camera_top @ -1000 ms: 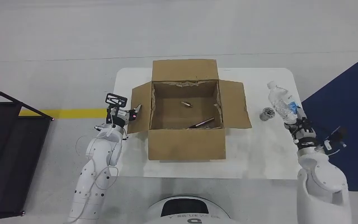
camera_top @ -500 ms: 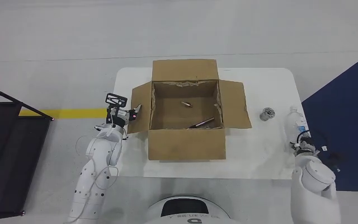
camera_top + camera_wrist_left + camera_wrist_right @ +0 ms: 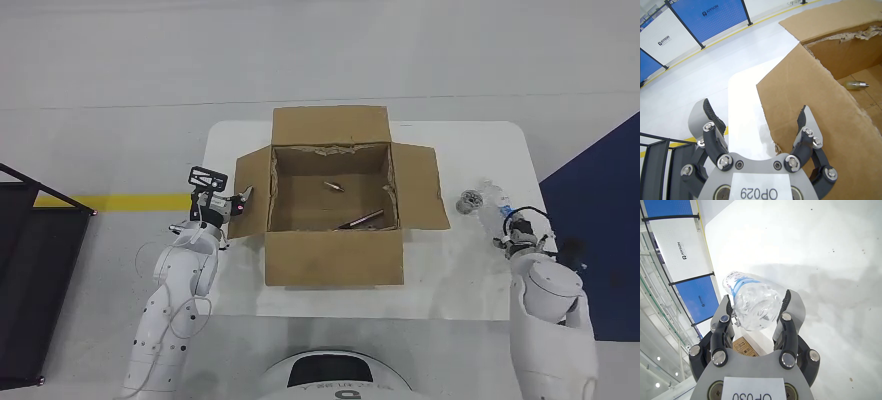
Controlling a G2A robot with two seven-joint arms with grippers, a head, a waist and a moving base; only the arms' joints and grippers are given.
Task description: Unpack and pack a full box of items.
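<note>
An open cardboard box (image 3: 335,255) stands mid-table with its flaps spread. Inside lie a small metal cylinder (image 3: 332,185) (image 3: 855,85) and a dark pen-like item (image 3: 360,219). My left gripper (image 3: 240,197) (image 3: 755,106) hangs open beside the box's left flap (image 3: 800,94), holding nothing. My right gripper (image 3: 508,226) (image 3: 757,298) is opening around a clear water bottle (image 3: 490,198) (image 3: 753,302) with a blue label, to the right of the box's right flap.
A small grey roll (image 3: 466,201) lies on the white table (image 3: 450,280) just beside the bottle and the right flap. Torn paper padding (image 3: 857,36) lines the box's far rim. A black rack (image 3: 30,270) stands off the table's left.
My right gripper has lowered the bottle toward the table. The left arm has kept still.
</note>
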